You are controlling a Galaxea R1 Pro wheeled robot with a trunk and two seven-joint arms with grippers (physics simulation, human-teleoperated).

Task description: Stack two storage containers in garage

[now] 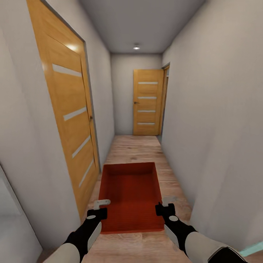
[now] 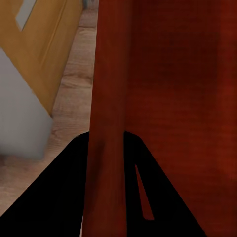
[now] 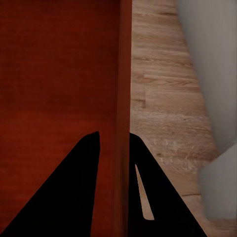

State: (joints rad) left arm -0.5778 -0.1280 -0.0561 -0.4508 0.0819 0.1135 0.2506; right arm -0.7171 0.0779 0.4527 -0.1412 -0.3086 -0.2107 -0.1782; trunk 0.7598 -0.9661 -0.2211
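Note:
One orange-red storage container (image 1: 131, 193) is carried in front of me, held level above the wood plank floor of a narrow hallway. My left gripper (image 1: 99, 209) is shut on its left wall, and my right gripper (image 1: 165, 206) is shut on its right wall. In the left wrist view the thin red wall (image 2: 106, 123) runs between the two black fingers (image 2: 54, 197). Through the right wrist camera the other wall (image 3: 123, 98) is likewise pinched between dark fingers (image 3: 74, 192). The container is empty inside.
White walls close in on both sides. A wooden door with glass slits (image 1: 71, 120) stands along the left wall, and another such door (image 1: 147, 103) closes the far end. An opening shows at the far right (image 1: 166, 98). The plank floor (image 1: 137, 149) runs ahead.

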